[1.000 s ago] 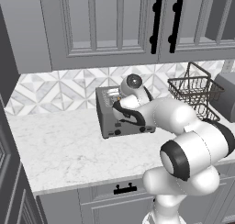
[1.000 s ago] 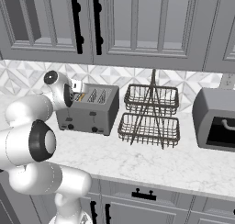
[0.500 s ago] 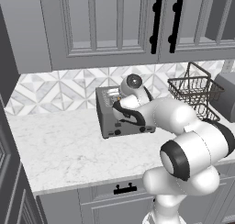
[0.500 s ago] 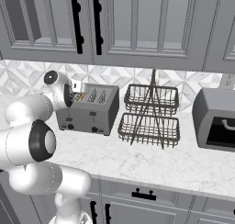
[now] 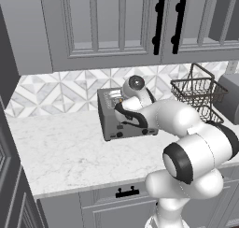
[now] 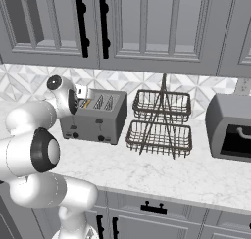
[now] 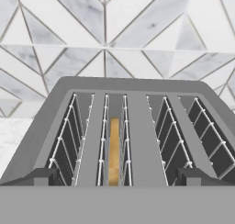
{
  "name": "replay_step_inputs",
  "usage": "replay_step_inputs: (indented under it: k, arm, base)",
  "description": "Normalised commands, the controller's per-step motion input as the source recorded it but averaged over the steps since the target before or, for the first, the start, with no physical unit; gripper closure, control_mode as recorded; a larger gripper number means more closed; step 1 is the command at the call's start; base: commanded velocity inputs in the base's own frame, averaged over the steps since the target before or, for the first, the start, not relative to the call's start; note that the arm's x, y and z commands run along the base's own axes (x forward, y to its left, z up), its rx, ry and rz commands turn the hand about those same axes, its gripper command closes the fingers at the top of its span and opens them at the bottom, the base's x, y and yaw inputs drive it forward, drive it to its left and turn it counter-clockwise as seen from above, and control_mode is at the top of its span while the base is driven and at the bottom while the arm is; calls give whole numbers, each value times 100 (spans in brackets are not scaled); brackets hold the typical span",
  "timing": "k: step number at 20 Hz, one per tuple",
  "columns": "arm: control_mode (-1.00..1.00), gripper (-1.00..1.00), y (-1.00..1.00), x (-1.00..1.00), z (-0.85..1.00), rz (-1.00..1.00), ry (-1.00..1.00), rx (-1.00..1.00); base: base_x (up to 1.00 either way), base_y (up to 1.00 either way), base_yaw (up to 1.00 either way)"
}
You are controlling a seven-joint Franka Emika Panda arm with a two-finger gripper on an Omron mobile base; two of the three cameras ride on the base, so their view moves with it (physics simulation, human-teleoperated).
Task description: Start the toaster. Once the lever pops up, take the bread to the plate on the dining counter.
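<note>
Four slots are showing on the toaster; the bread is sitting in the second from left. The gripper is hovering above with jaws spread wide, empty. Judged step: starting or awaiting toasting; next, descending to grasp the slice.

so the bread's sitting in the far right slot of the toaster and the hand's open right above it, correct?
Not quite: the hand view shows the bread in the second slot from the left of the toaster, not the far right one. The rest holds: the hand is open above it.
</note>
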Motion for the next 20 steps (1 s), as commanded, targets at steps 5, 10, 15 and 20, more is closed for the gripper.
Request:
replay_step_inputs:
  k: [5, 10, 15, 20]
  arm:
    - [-100, -100, 0, 0, 0, 0, 0, 0]
    - [-100, -100, 0, 0, 0, 0, 0, 0]
    - [-100, -100, 0, 0, 0, 0, 0, 0]
    - [-100, -100, 0, 0, 0, 0, 0, 0]
  base:
    - [0, 0, 0]
    - [0, 0, 0]
    - [0, 0, 0]
    - [0, 0, 0]
